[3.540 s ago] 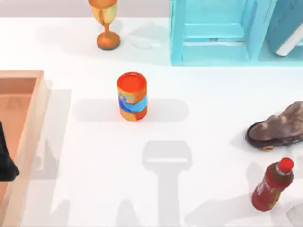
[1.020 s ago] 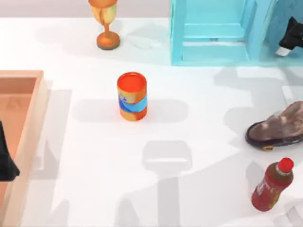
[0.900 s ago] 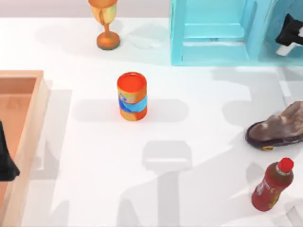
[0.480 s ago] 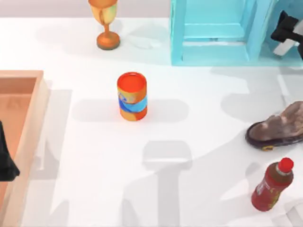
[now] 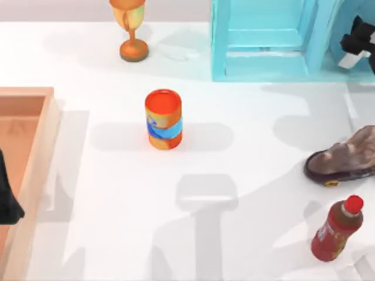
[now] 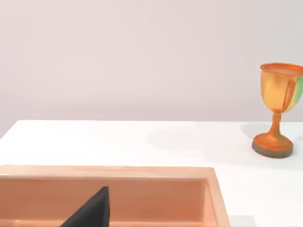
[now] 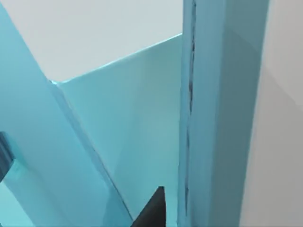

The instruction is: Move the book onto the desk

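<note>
The right claw of the AgileX pair reaches into the right-hand compartment of a light cyan open shelf unit at the far right of the white table. There it sits against the large teal-blue hardcover book. Whether the claw is clenched on the book or released cannot be told.

The book is in the shelf, not on the table. It stands on end and leans at a tilt. Its long axis runs slantwise across the compartment, and its white page edges face out toward the open table, showing just below the claw. The right wrist view looks close onto slanted cyan and teal panels.

The left claw is parked over a tan wooden rimmed tray at the table's left edge; its state cannot be told either.

An orange cylindrical can with a blue band stands upright near the middle of the table, well apart from the shelf. A golden-orange goblet stands at the far edge, left of the shelf. A brown worn shoe lies at the right, with a red-capped dark red bottle just in front of it.
</note>
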Robot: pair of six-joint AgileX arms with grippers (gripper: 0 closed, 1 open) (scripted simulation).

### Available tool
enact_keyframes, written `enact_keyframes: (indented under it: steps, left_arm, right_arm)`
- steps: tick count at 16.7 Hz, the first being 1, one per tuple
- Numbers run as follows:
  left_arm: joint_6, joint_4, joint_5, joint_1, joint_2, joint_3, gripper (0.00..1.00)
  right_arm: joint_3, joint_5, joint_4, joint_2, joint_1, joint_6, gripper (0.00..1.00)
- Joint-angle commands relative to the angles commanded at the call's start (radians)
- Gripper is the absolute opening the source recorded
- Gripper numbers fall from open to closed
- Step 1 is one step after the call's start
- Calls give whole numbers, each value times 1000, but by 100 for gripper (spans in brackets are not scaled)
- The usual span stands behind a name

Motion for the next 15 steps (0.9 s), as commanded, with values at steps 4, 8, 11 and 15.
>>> enact_keyframes:
  steps: [4,8,11,15]
  left_arm:
    - [0,0,0,0,0,0,100]
    - [0,0,0,0,0,0,100]
    - [0,0,0,0,0,0,100]
    - [0,0,0,0,0,0,100]
  right_arm:
    - [0,0,0,0,0,0,17]
    - [0,0,0,0,0,0,0]
    - [0,0,0,0,0,0,0]
    - [-2,-2,0,-1,5,3,0]
